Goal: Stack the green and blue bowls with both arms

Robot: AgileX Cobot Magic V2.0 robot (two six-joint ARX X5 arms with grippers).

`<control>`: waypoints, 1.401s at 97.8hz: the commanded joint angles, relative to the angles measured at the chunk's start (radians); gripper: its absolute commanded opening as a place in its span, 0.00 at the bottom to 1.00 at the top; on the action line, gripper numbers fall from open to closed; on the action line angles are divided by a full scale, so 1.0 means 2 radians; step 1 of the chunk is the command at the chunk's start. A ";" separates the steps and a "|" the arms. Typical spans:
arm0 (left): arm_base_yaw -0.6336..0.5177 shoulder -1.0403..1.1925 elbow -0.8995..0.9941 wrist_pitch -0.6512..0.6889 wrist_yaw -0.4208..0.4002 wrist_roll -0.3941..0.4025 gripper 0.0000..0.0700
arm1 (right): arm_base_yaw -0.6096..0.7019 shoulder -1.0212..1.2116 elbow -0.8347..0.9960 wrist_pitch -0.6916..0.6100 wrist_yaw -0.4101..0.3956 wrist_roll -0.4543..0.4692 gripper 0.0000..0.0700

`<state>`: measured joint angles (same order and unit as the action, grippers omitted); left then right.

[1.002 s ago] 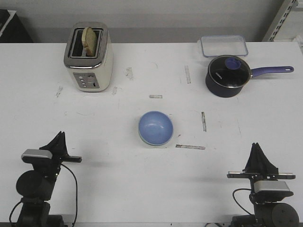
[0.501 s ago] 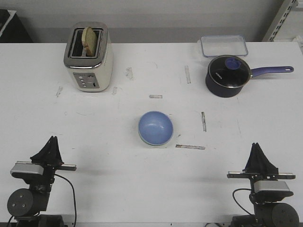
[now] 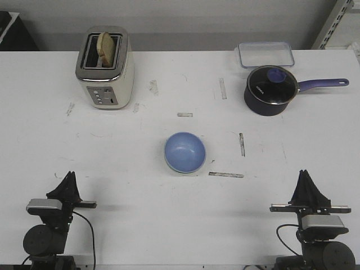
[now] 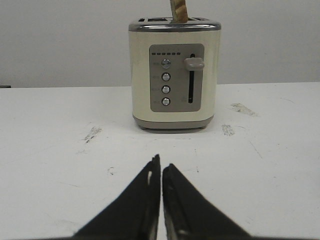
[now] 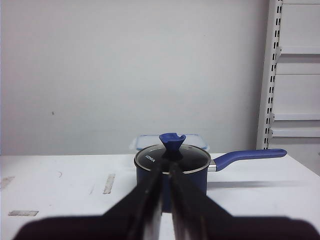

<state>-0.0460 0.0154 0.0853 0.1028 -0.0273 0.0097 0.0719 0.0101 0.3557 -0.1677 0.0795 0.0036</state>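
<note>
The light blue bowl [image 3: 184, 151] sits upright in the middle of the table. A thin pale green edge [image 3: 167, 166] shows under its near left rim; the rest of the green bowl is hidden beneath it. My left gripper [image 3: 70, 179] is shut and empty near the front left edge, far from the bowl; in the left wrist view [image 4: 161, 165] it points at the toaster. My right gripper [image 3: 305, 177] is shut and empty near the front right edge; in the right wrist view [image 5: 166, 162] it points at the saucepan. Neither wrist view shows the bowls.
A cream toaster [image 3: 105, 68] with a slice of bread stands at the back left, also in the left wrist view [image 4: 174, 75]. A dark navy saucepan [image 3: 271, 90] with a glass lid and long handle stands at the back right, a clear lidded box [image 3: 266, 54] behind it.
My left arm has drawn back toward the table's front edge and settled lower, its gripper staying shut. The right arm and the bowl have not moved.
</note>
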 commanded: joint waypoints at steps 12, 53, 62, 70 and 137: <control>0.000 -0.006 -0.025 0.016 -0.002 0.004 0.00 | 0.000 -0.002 0.005 0.005 0.000 -0.002 0.02; 0.000 -0.006 -0.036 -0.001 -0.001 0.002 0.00 | 0.000 -0.002 0.005 0.005 0.000 -0.002 0.02; 0.000 -0.006 -0.036 -0.001 -0.001 0.002 0.00 | 0.000 -0.002 0.005 0.005 0.000 -0.002 0.02; 0.000 -0.006 -0.036 -0.001 -0.001 0.002 0.00 | 0.000 -0.002 0.005 0.005 0.000 -0.002 0.02; 0.000 -0.006 -0.036 -0.001 -0.001 0.002 0.00 | -0.033 -0.004 -0.094 0.054 -0.075 -0.002 0.02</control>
<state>-0.0460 0.0055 0.0341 0.0898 -0.0273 0.0093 0.0151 0.0044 0.2050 -0.0910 -0.0410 0.0036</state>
